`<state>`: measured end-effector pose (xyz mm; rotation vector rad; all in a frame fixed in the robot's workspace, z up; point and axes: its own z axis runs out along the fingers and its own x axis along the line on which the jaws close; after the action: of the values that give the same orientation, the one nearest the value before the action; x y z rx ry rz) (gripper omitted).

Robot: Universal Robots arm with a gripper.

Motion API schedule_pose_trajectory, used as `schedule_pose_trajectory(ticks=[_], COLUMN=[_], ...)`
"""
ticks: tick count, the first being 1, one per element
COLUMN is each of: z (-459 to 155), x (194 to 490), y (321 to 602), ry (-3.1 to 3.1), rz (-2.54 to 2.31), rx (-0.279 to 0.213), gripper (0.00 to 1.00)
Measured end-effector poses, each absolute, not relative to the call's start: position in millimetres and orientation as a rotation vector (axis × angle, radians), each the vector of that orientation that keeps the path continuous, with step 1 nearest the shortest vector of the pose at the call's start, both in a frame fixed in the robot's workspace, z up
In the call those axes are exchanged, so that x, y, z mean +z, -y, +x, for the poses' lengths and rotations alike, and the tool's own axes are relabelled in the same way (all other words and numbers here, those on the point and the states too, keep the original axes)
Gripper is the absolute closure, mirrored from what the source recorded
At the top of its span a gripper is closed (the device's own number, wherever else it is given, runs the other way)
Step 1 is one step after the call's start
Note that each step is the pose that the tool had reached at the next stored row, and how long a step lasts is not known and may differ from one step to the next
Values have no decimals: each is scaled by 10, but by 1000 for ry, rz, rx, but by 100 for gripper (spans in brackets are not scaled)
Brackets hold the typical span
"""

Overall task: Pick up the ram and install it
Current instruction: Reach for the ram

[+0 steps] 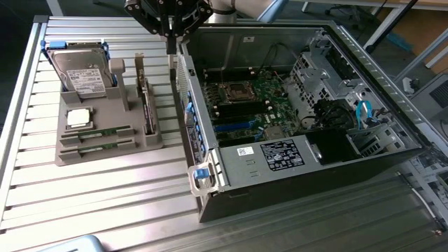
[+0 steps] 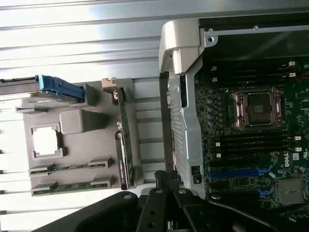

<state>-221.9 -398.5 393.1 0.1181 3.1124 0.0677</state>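
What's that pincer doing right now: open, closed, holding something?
Pincer: closed, holding nothing.

A slatted metal table (image 1: 105,194) is seen across the exterior view. At the frame's left, a grey holder (image 1: 105,155) is set on it. A hard drive (image 1: 83,71) is propped at the holder's upper end, a silver CPU (image 1: 78,118) is laid flat below it, and an expansion card (image 1: 146,105) is stood on edge along the right side. An open case (image 1: 294,189) is laid at centre and right, with a motherboard (image 1: 259,102), socket (image 1: 234,93) and blue cables (image 1: 364,114) exposed.
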Motion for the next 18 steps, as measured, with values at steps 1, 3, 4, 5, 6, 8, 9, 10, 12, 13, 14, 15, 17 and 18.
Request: schedule_pose_trajectory(ticks=[1, 3, 4, 5, 6, 8, 9, 10, 12, 13, 14, 15, 17, 18], z=[-2241, -2282, -2302, -2321, -2341, -2378, -2405, -2428, -2471, -2492, -2514, -2539, -2583, -2605], x=[3932, 3931, 3931, 3931, 3931, 3931, 3931, 3930, 3930, 3930, 3930, 3930, 3930, 3930], y=[3985, 3985, 3985, 3985, 3985, 3985, 3985, 3985, 3985, 3985, 3985, 3985, 3985, 3985], ry=[-3113, -3112, -3112, -3113, -3112, -3113, -3112, -3112, -3113, -3112, -3112, -3112, -3113, -3113], rz=[118, 118, 118, 118, 118, 118, 118, 118, 118, 118, 118, 118, 118, 118], rx=[68, 68, 68, 68, 68, 68, 68, 68, 68, 68, 68, 68, 68, 68], gripper=[89, 89, 89, 89, 89, 89, 89, 89, 89, 89, 89, 89, 89, 89])
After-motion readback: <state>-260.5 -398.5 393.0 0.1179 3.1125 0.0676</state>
